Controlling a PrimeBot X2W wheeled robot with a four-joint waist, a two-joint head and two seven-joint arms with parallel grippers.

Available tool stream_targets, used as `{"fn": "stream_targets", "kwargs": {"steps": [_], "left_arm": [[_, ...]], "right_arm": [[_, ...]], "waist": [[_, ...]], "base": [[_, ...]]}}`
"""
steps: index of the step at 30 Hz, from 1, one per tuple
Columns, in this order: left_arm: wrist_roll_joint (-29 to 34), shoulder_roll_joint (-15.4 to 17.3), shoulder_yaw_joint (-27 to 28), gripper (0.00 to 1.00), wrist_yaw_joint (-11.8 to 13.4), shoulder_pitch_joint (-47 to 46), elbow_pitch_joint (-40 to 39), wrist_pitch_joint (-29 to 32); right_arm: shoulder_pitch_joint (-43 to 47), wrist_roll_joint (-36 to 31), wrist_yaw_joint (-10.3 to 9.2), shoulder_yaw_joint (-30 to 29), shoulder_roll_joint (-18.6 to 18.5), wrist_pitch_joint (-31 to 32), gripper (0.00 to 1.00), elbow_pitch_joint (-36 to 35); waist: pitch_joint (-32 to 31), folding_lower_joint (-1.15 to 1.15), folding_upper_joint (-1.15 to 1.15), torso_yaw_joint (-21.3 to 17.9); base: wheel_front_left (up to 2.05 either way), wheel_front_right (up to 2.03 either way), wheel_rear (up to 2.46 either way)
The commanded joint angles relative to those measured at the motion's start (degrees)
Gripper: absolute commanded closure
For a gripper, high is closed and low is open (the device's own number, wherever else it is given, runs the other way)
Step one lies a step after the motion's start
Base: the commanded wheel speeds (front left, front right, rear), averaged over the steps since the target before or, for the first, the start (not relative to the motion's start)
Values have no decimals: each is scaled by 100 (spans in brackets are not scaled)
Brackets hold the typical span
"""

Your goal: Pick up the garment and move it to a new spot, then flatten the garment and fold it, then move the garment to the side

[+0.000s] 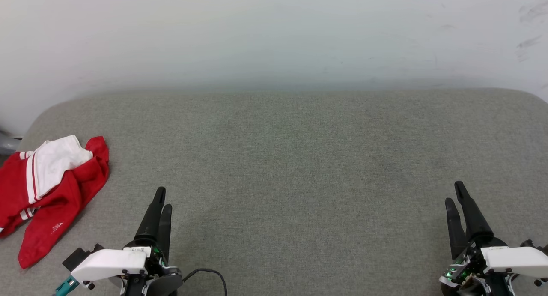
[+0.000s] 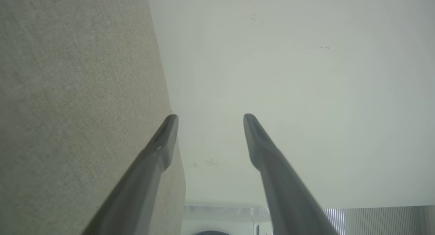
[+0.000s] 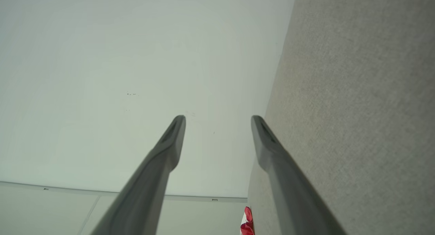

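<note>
Garment: the red jersey T-shirt (image 1: 64,197) lies crumpled at 9 o'clock in the head view, by the table's left edge. A white sleeve with red-white stripe trim is bunched on top, and a small white logo shows near the hem.
Left gripper (image 1: 164,198): at 7 o'clock, fingers spread, holding nothing, near the shirt but apart from it.
Right gripper (image 1: 453,192): at 5 o'clock, fingers spread, empty, well apart from the shirt.
Why so: both arms look parked low and wide, leaving the middle bare for laying the shirt flat. The left arm seems better placed for the first pick.
Table (image 1: 299,159): matte grey woven cover with rounded corners.
Fingers: long, dark, smooth and tapering.
Handling: the shirt looks limp and layered, so a pinch may take several folds.
</note>
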Motion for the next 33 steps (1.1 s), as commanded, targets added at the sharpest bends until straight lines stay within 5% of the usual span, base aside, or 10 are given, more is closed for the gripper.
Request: {"fn": "stream_targets", "kwargs": {"steps": [1,11,33], "left_arm": [[37,10,-67,0,-7,-124,-186,-78],[632,22,-127,0,-9,-90,-484,-305],[4140,15,-144,0,25,153,-876,-768]], "right_arm": [[-23,-81,0,49,-33,-82,0,-190],[37,-768,0,104,-62,-307,0,-419],[205,-4375,0,146,-5,-768,0,-857]], "waist": [[-1,0,0,1],[-2,0,0,5],[-30,0,0,1]], "base": [[0,0,0],[0,0,0],[0,0,0]]}}
